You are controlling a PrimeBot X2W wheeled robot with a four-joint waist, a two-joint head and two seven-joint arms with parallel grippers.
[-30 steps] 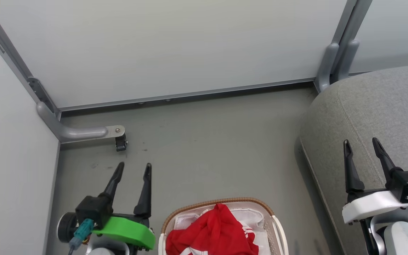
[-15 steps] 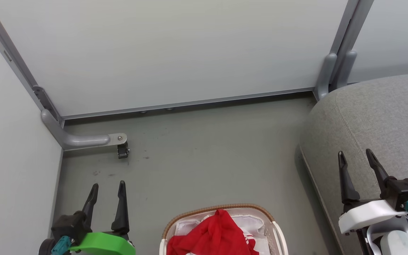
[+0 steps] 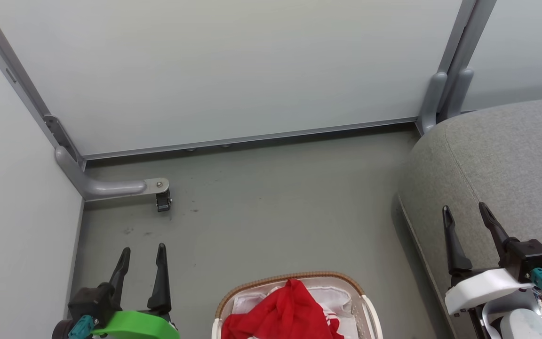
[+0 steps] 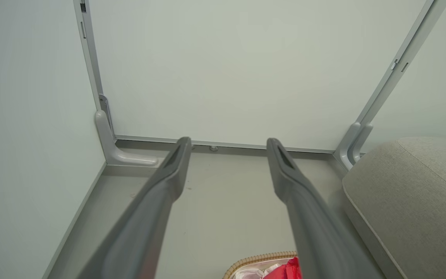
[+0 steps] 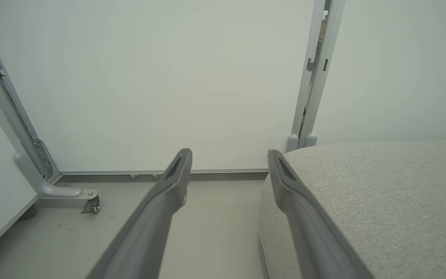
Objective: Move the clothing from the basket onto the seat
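Head view: red clothing piled in basket, between left gripper and right gripper; both jaws spread, empty. Right gripper above seat. Right wrist view: small wheel at left.

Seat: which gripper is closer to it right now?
Right. The right gripper hangs open over the seat near its edge. The left gripper is beyond the basket, on the side away from the seat.
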